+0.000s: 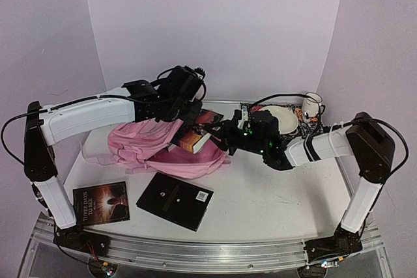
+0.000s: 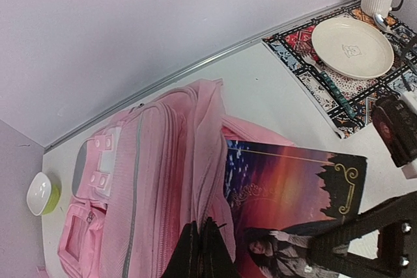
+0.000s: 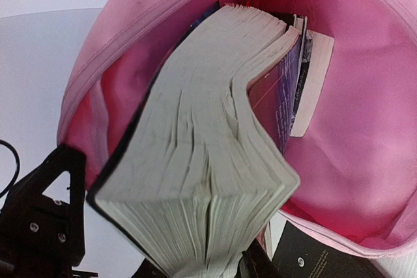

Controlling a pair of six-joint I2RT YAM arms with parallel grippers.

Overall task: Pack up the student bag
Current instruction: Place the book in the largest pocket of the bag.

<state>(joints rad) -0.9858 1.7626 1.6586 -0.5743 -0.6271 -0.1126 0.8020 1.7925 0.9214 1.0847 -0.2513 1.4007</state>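
A: Question: where is the student bag point(image 1: 146, 142)?
B: On the desk point(image 1: 273, 193), left of centre, its mouth open toward the right arm.
A: And the tools?
B: The left tool point(image 2: 202, 252) is pinched closed on the bag's pink rim fabric. The right tool point(image 1: 225, 136) grips a thick book point(image 3: 215, 161), partly inside the opening.

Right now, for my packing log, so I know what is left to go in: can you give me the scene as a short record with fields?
bag: student bag lying on the table, mouth held open
left gripper: shut on the bag's fabric at the opening
right gripper: shut on a thick book, partly inside the bag
already inside: at least one other book
loose on table: black book; dark book
back right: plate and mug on a patterned mat
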